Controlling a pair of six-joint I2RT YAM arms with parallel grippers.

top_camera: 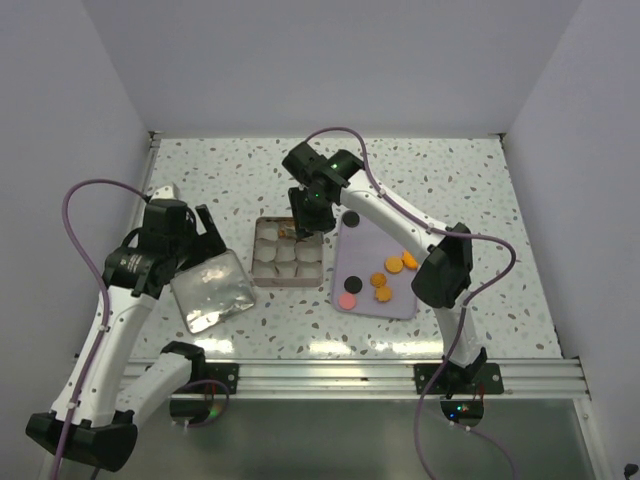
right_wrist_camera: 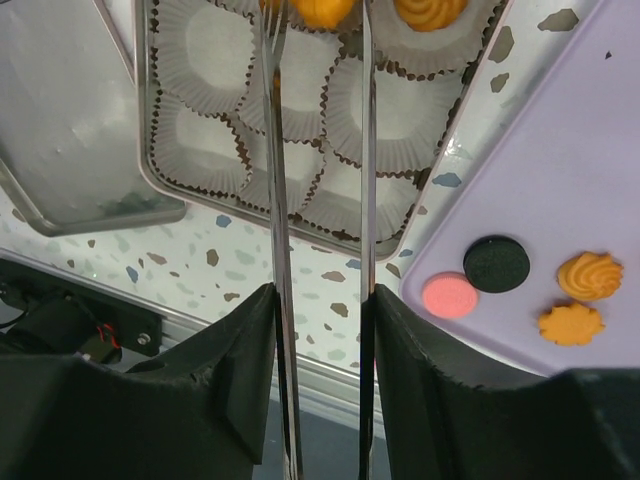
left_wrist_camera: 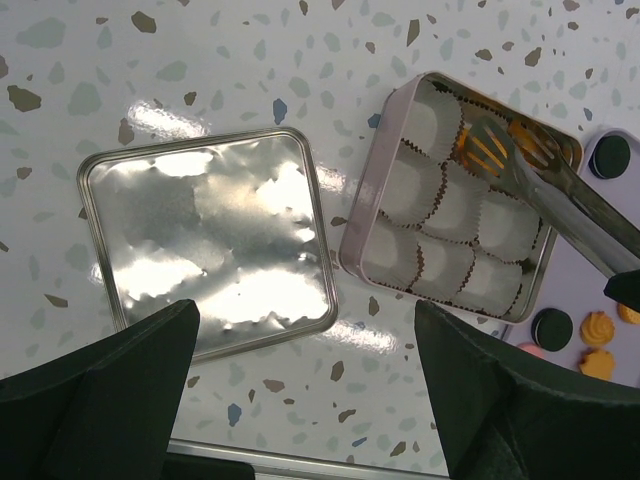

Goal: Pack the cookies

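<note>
Two orange cookies (right_wrist_camera: 430, 12) showing at tin (left_wrist_camera: 380, 180) far row; right gripper (right_wrist_camera: 320, 295) pinching tongs (right_wrist_camera: 276, 150) over tin; left gripper (left_wrist_camera: 305, 310) jaws spread, hovering over lid (left_wrist_camera: 200, 250) beside tin.

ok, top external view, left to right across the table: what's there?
Tin lid → tin with paper cups → purple tray carrying the cookies. Skipped: left gripper overlaps the lid, right gripper with tongs overlaps the tin.
</note>
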